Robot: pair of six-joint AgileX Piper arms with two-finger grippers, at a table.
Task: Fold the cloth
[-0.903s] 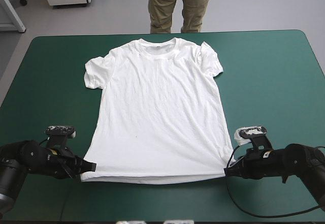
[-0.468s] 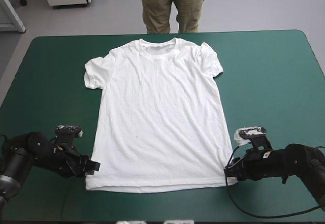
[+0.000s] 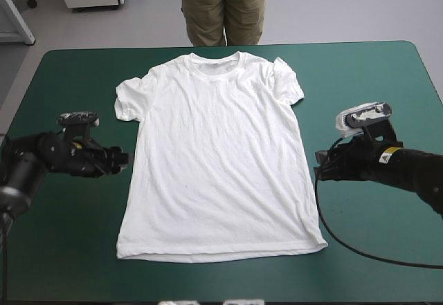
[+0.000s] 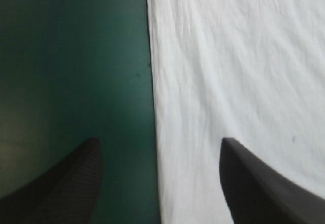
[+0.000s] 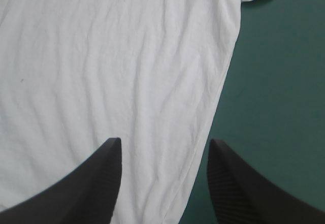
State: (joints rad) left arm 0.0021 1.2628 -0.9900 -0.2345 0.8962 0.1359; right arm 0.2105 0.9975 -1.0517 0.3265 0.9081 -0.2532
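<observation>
**Left pincer** [image 3: 125, 158]: at the left of the bench, low over the teal-green cover [image 3: 367, 84], just beside the T-shirt's left side seam and nearer than the left sleeve. Black fingers parted wide, nothing between them. In the left wrist view the pincer [image 4: 160, 140] straddles the line of the shirt's edge: one finger [image 4: 76, 178] over bare cover, the other [image 4: 254, 183] over white cloth. It is not touching the cloth.

**T-shirt** [image 3: 218, 160]: white, short-sleeved, spread flat about the middle of the bench. Collar toward the far edge, hem toward the near edge, both sleeves out to the sides. Surface covered with fine, shallow creases running mostly lengthwise. Left sleeve lies smooth; right sleeve shows a small turned-over flap at the shoulder. Hem straight, its right corner flared a little outward. One small dark speck [image 3: 190, 184] on the near left part of the body. No part is lifted.

**Right pincer** [image 3: 320, 164]: at the right of the bench, just beside the shirt's right side seam, about level with the middle of the body. Fingers spread apart, holding nothing. In the right wrist view the pincer [image 5: 164, 141] faces the shirt's edge, which runs slantwise ahead between the two fingers, white cloth to one side and cover to the other.
</observation>
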